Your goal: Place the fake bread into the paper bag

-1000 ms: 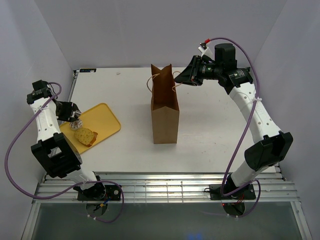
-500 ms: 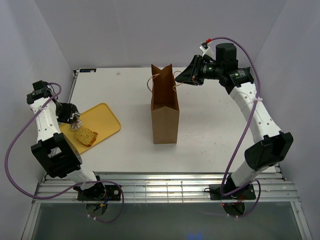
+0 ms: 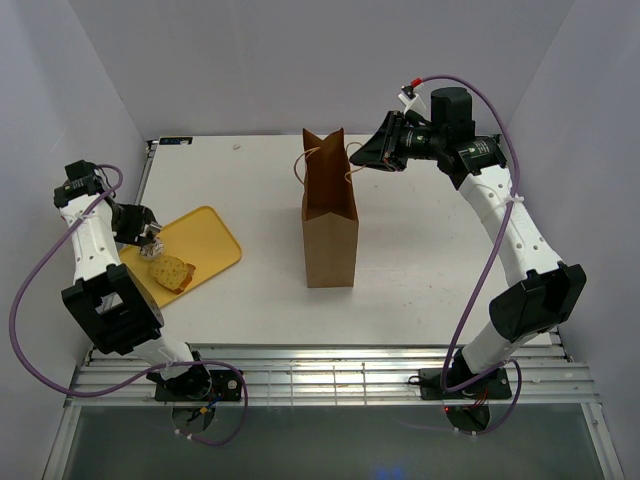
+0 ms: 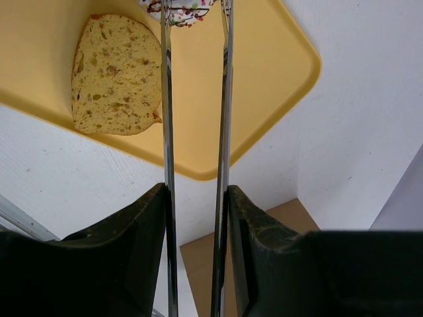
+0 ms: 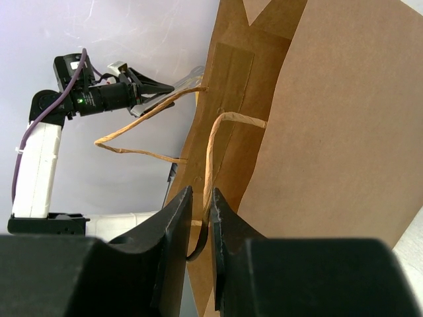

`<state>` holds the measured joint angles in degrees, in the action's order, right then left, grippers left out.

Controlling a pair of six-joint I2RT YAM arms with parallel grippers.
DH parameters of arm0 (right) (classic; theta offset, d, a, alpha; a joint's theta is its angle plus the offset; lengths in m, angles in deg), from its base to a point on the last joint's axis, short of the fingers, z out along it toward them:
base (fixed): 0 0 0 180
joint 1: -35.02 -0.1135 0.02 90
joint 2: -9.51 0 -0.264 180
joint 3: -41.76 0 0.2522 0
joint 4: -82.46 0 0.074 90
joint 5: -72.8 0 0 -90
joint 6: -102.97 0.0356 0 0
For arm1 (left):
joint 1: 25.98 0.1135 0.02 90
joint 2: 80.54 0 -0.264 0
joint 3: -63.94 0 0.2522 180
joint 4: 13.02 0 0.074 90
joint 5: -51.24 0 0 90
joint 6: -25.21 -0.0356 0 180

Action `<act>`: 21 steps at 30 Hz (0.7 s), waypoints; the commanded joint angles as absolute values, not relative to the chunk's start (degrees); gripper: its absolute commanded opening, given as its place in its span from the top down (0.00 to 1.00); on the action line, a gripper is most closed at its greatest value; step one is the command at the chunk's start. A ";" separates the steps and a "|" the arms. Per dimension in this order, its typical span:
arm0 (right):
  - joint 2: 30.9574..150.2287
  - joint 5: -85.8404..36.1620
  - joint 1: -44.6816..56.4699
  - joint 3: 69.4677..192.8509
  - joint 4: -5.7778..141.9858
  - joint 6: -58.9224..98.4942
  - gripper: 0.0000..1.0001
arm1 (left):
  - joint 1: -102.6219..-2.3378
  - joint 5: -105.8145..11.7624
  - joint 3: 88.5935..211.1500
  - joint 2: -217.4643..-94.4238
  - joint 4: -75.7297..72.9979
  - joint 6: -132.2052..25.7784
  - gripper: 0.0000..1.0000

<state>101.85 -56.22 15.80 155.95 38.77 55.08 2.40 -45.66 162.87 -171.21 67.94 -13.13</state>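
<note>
The brown paper bag point(image 3: 330, 222) stands upright and open at the table's middle. My right gripper point(image 3: 357, 158) is at its top right rim, shut on one thin looped handle point(image 5: 213, 148); the bag's side point(image 5: 330, 119) fills the right wrist view. A thick yellowish bread slice point(image 3: 171, 272) lies on the yellow tray point(image 3: 215, 238) at the left, and shows in the left wrist view point(image 4: 115, 72). My left gripper point(image 3: 152, 238) is over the tray just beyond the slice, its long metal fingers point(image 4: 165, 99) part open around a small round piece in a white patterned wrapper point(image 4: 188, 9).
The tray point(image 4: 264, 72) lies at an angle near the table's left edge. The bag's second handle point(image 5: 142, 129) loops out on its far left side. White walls close in the table on the left, right and back.
My left gripper has hardly moved, with the wrapped piece between its open fingers. The right gripper and the bag have not moved.
</note>
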 commanded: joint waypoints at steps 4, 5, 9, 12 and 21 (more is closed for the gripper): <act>100.13 -57.28 16.04 155.99 40.84 55.42 0.77 | 2.58 -46.85 164.63 -171.07 66.48 -13.81 0.50; 100.13 -57.19 16.04 155.98 40.84 55.42 0.77 | 2.58 -47.11 163.84 -171.07 66.31 -13.90 0.50; 100.21 -57.10 16.04 155.98 40.93 55.42 0.77 | 2.58 -47.99 161.64 -171.59 66.04 -14.78 0.50; 100.22 -57.10 16.12 155.72 41.01 55.42 0.77 | 2.58 -47.38 160.50 -171.15 65.69 -14.70 0.50; 99.95 -56.84 16.21 155.19 41.01 55.42 0.77 | 2.58 -46.76 158.65 -171.59 64.99 -15.40 0.54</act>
